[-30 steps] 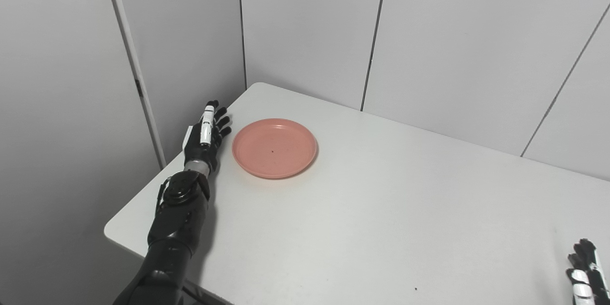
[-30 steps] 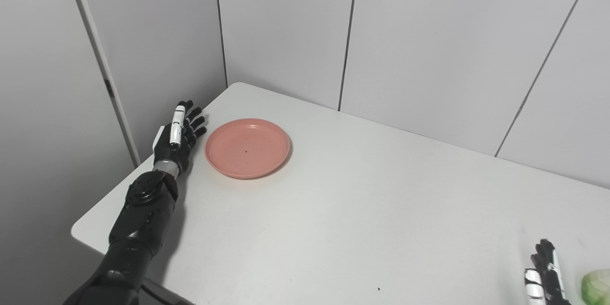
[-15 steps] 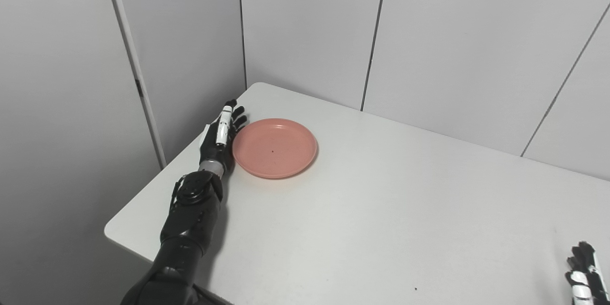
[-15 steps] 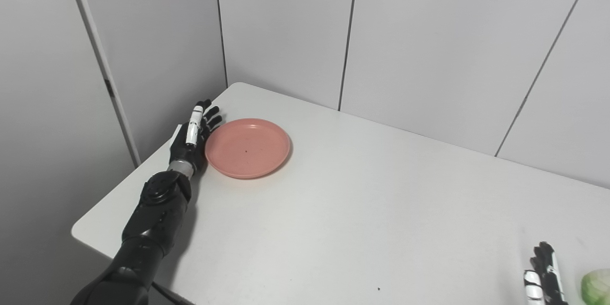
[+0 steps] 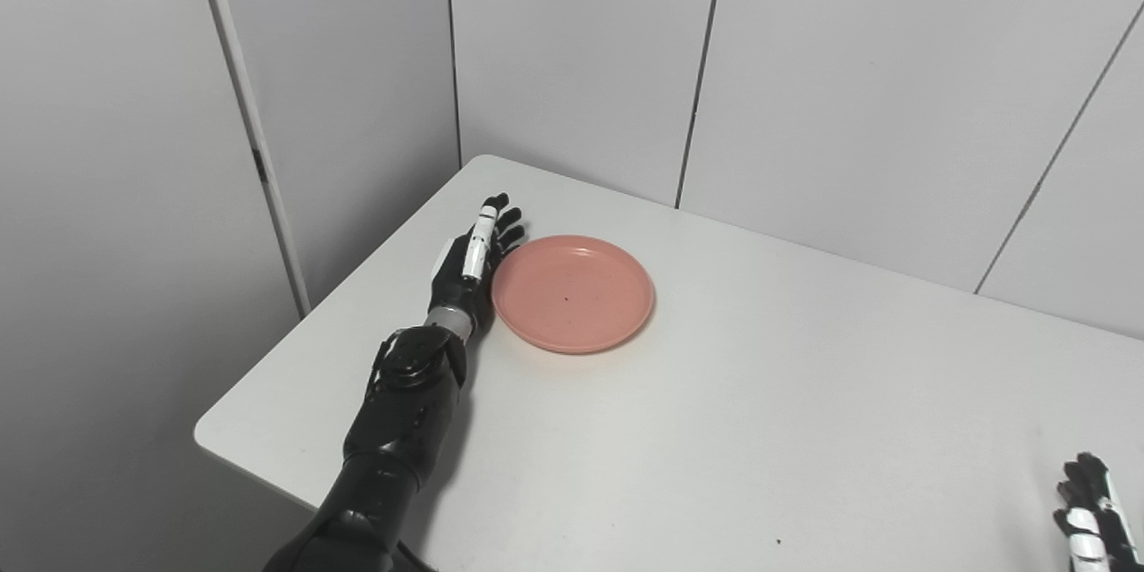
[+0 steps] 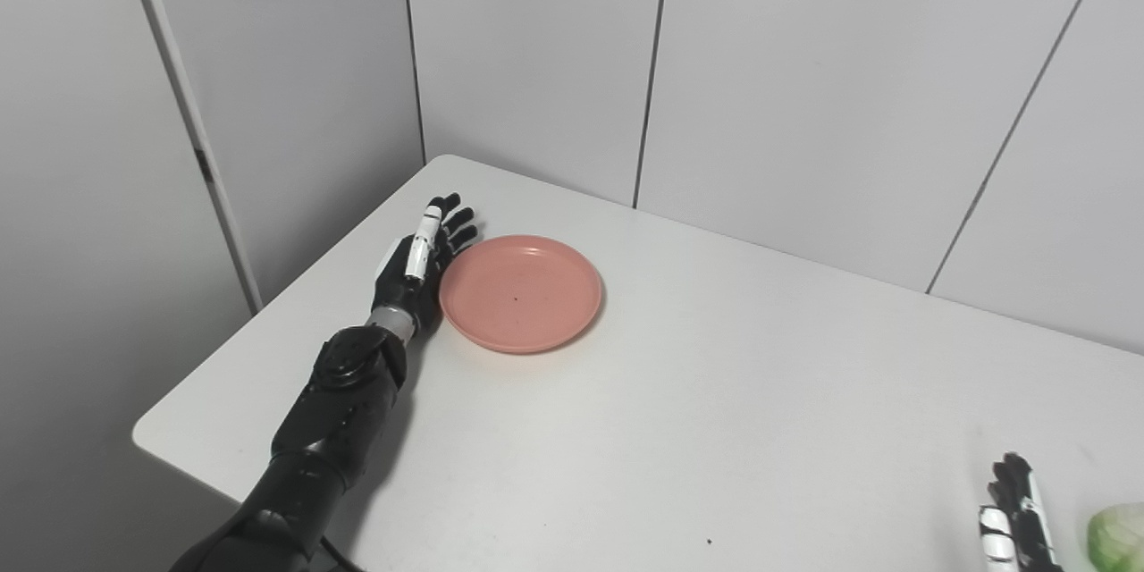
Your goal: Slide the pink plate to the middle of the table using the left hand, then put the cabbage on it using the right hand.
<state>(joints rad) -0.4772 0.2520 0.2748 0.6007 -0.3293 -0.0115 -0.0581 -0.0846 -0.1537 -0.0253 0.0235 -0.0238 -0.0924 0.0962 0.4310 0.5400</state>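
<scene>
The pink plate (image 5: 573, 292) lies flat on the white table (image 5: 715, 429), left of its middle. My left hand (image 5: 471, 263) is open, fingers straight and on edge, its palm side against the plate's left rim. My right hand (image 6: 1014, 523) is at the bottom right corner, fingers apart and empty, only partly in view. The green cabbage (image 6: 1115, 538) shows only in the right eye view, at the bottom right edge, just right of my right hand and cut off by the frame.
Grey wall panels (image 5: 581, 63) stand close behind the table's far edge. The table's left edge and rounded near-left corner (image 5: 210, 433) lie near my left forearm. A small dark speck (image 5: 778, 542) marks the tabletop.
My left hand has moved right, met the plate's left rim and pushed the plate to the right, toward the table's middle. The right hand has barely moved.
</scene>
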